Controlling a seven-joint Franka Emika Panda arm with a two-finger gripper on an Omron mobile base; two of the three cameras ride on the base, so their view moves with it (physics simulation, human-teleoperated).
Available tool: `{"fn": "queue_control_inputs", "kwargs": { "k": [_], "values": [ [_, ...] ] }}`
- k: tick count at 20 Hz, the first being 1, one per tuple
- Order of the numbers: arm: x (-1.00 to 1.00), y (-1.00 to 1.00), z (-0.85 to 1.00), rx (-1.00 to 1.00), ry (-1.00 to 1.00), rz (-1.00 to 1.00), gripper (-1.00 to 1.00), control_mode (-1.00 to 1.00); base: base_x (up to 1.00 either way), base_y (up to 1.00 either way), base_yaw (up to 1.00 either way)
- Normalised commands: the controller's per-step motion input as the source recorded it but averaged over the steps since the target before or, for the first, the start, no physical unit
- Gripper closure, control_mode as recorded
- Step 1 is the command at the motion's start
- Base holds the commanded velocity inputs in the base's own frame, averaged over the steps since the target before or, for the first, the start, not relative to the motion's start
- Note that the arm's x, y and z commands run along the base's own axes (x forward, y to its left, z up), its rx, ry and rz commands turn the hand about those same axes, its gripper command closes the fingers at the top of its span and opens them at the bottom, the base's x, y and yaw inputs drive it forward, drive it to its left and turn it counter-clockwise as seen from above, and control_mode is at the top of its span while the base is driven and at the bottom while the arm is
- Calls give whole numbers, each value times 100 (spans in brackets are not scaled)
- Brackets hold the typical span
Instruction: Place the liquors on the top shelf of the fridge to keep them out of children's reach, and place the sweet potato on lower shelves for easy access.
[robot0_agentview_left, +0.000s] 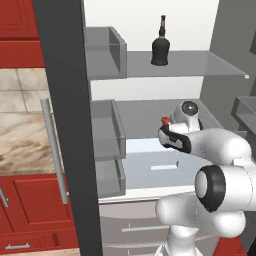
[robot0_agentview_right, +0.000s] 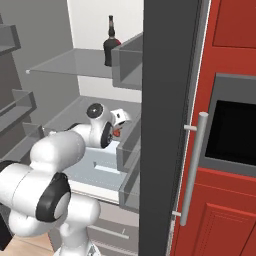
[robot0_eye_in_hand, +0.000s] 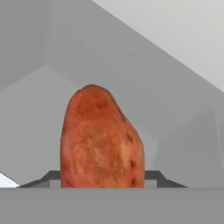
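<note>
Fridge (robot0_agentview_left: 65, 125) is open; its dark door edge runs down left of centre in my left base view and right of centre in the right base view. Black squat bottle (robot0_agentview_left: 160, 46) stands upright on the top shelf (robot0_agentview_left: 200, 65), upper middle of the left view, upper left-centre of the right one. I can only make out one bottle from here.

My gripper (robot0_eye_in_hand: 103, 181) is reaching in over the lower shelf (robot0_agentview_left: 145, 111), mid-frame right of centre in the left view. Hand view: the sweet potato (robot0_eye_in_hand: 101, 140) stands on end between the two dark finger tips, fills the lower centre, grey fridge walls behind. The jaws are partly closed and gripping it, one dark tip poking out on each side at its base. In the left base view just a small red bit of it (robot0_agentview_left: 165, 120) pokes out left of the hand; in the right base view a red sliver shows right of the hand, centre-left. Can't tell if it touches the shelf. Pale blue drawer (robot0_agentview_left: 150, 167) sits below, lower centre.
</note>
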Motion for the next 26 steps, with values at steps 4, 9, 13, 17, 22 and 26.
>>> {"fn": "queue_control_inputs", "kwargs": {
  "k": [4,9,13,17,22,26],
  "values": [
    [53,-6,-23,0,0,1,100,-100,0,0,0],
    [50,-4,-12,0,-2,0,100,-100,0,0,0],
    [49,-9,-1,0,-4,0,100,-100,0,0,0],
    [49,-11,0,0,-4,0,100,-100,0,0,0],
    [33,-7,0,0,-5,0,-100,-100,0,0,0],
    [1,-5,0,0,-5,0,-100,-100,0,0,0]
  ]
}}
